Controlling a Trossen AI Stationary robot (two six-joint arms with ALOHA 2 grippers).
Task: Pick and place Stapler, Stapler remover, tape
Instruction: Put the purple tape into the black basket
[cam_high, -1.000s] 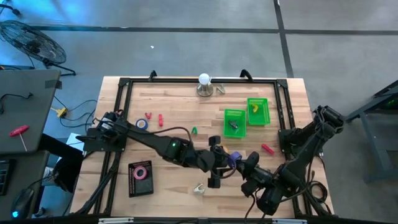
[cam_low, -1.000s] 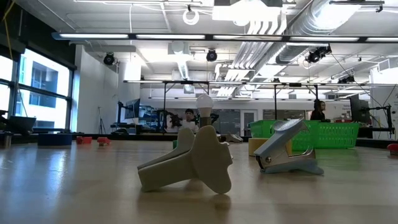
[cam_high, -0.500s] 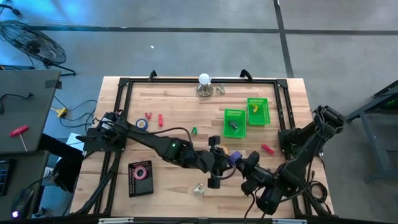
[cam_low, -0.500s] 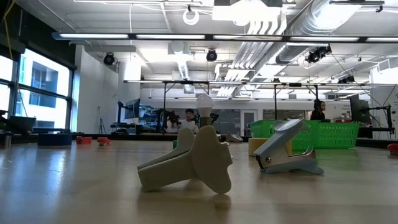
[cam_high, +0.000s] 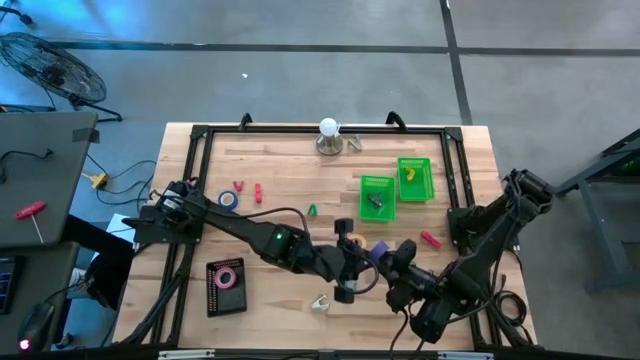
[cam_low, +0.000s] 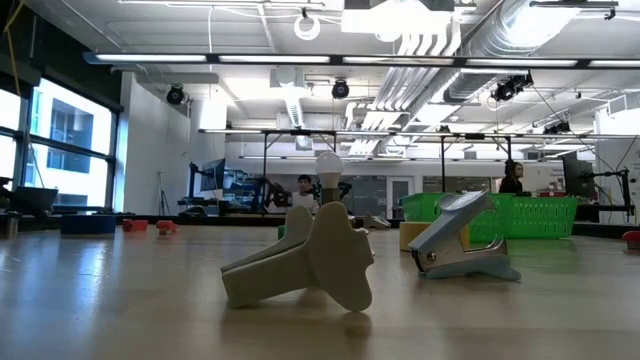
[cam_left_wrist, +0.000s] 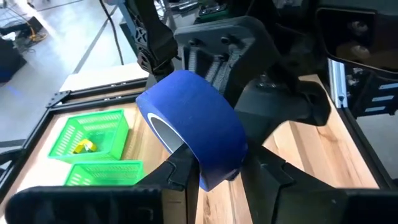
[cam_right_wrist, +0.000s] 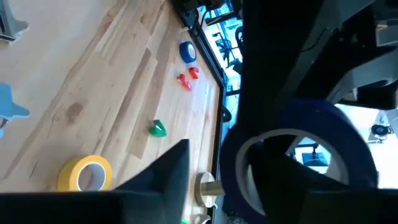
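Over the desk's middle, a mid-air handover of the blue tape roll (cam_left_wrist: 193, 134)!
I pinch its rim in my left pincer (cam_high: 352, 268) while my right pincer (cam_high: 392, 270), parted, straddles the roll's wall, so the swap can finish.

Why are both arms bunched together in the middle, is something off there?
Both meet over one blue tape roll: the left tool grips it while the right tool sits right against it, like a handover. Odder: a pale plastic piece lies tipped over near the table's front edge.
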